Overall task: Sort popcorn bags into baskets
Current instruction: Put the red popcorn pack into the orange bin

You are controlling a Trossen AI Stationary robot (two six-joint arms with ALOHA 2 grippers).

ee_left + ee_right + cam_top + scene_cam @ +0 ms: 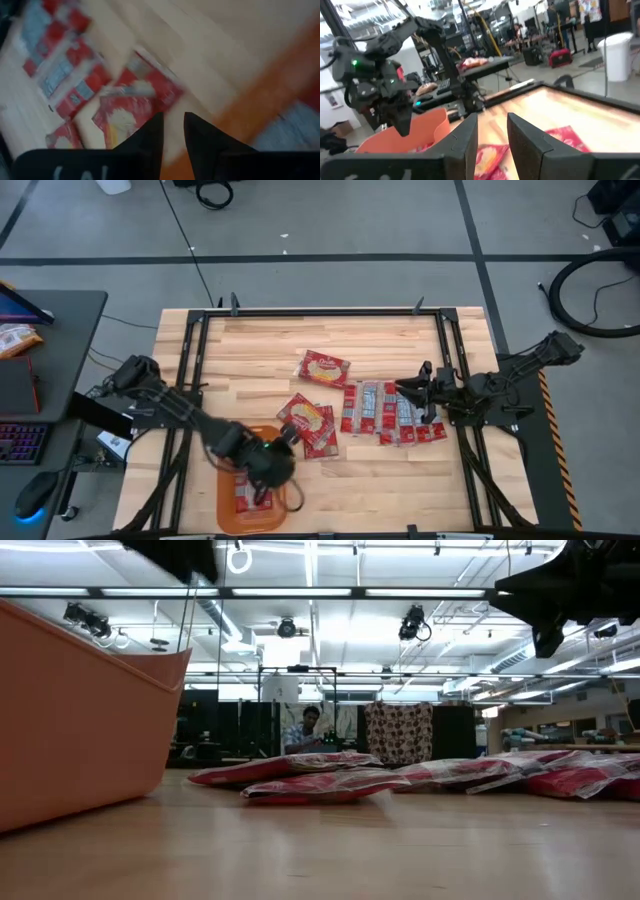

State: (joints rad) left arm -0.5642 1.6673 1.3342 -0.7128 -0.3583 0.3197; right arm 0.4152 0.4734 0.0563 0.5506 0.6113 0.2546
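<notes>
The left end effector (272,470) hangs over the orange basket (228,505), fingers a little apart, holding nothing. The basket has a few popcorn bags (375,410) inside; most lie on the surface beside it. It might bump the basket wall. The right end effector (418,392) waits, slightly open, over the far bags.

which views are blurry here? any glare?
Left wrist view: heavy motion blur; bags smeared, only the fingers crisp. Right wrist view: bags soft, room fairly sharp. Low view: basket wall close and soft; ceiling lights bright but not washing out. High view: sharp, even light.
</notes>
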